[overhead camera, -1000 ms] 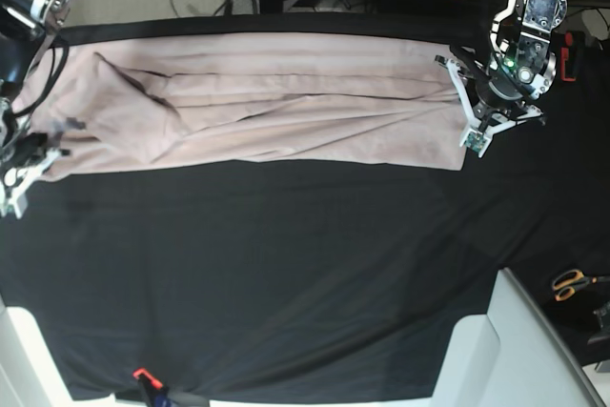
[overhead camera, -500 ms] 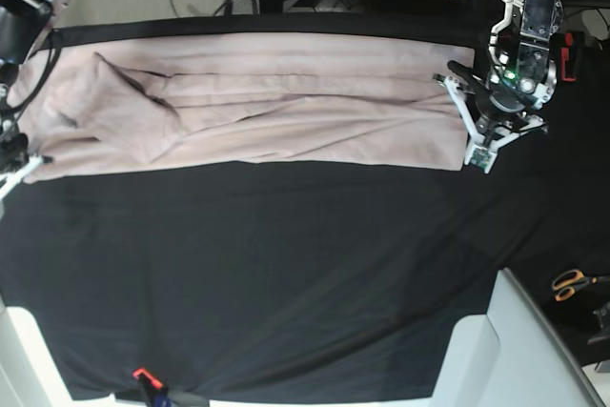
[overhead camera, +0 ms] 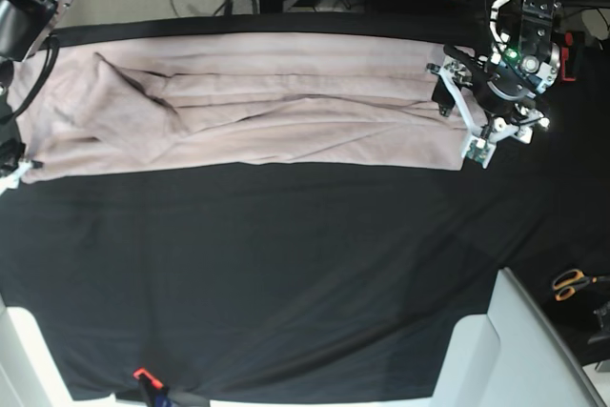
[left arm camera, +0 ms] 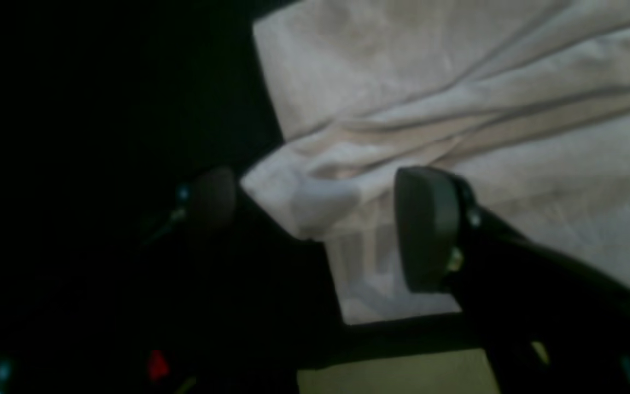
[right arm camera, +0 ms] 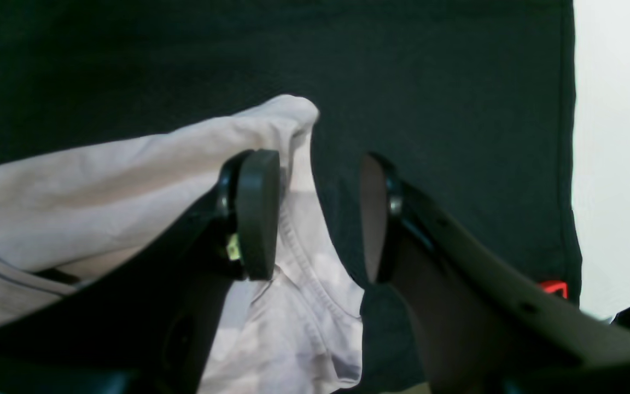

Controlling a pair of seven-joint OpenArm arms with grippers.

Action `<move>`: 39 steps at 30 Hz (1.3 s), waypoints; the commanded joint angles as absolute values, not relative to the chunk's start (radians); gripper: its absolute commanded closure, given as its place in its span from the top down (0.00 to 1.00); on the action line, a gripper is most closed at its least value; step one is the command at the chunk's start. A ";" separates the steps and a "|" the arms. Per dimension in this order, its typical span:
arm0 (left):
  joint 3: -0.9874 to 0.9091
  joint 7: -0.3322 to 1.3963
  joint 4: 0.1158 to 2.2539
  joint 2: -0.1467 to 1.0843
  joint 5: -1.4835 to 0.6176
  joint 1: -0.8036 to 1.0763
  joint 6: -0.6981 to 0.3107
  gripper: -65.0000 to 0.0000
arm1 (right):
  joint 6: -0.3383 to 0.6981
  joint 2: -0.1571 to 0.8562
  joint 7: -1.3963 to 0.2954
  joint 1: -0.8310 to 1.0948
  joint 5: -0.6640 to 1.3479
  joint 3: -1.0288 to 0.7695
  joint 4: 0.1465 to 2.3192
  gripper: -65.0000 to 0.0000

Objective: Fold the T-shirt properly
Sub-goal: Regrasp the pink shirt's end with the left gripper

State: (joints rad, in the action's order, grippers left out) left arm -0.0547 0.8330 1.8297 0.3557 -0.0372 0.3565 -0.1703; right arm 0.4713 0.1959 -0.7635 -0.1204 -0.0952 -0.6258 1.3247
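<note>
Spreading apart, the left gripper [left arm camera: 315, 224] stood with its jaws wide over a bunched corner of the T-shirt [overhead camera: 248, 102], one dark rounded pad [left arm camera: 427, 227] above the pale cloth and the other above the black table cloth [overhead camera: 286, 274], neither closed on fabric. The right gripper [right arm camera: 318, 216] also had its jaws parted, one pad [right arm camera: 257, 213] over the shirt's stitched hem and the other over bare black cloth; a raised lump of the shirt lay just beside that first pad, and nothing was pinched between them. From the base view, the left gripper [overhead camera: 467, 111] hung at the shirt's end toward the surface's right edge, while the right gripper was mostly cut off at the left edge of that view. The pale pink T-shirt lay as a long, narrow band along the far edge of the surface, soft and matte, with long lengthwise creases and a folded sleeve lump toward its left end. Nearer than the shirt, the black cloth stretched wide and uncluttered to the near edge. Orange-handled scissors [overhead camera: 572, 283] lay off the cloth's right edge.
</note>
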 commanded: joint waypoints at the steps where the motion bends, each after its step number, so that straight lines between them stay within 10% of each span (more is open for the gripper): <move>1: -0.088 0.819 1.891 0.367 -0.042 0.381 -0.170 0.72 | 0.472 0.214 -0.748 -0.131 -0.093 -0.628 1.345 0.36; 7: -0.377 0.814 1.891 0.340 -0.298 0.437 -0.188 0.72 | 0.472 0.180 -0.739 -0.025 -0.093 -0.628 1.465 0.36; 16: -0.521 0.808 1.580 0.398 -0.661 0.380 -0.698 0.96 | 0.473 0.122 -0.688 0.070 -0.093 -0.621 1.563 0.36; 39: -0.429 0.711 1.299 0.220 -0.361 0.243 -0.698 0.96 | 0.473 0.096 -0.664 0.097 -0.093 -0.621 1.558 0.36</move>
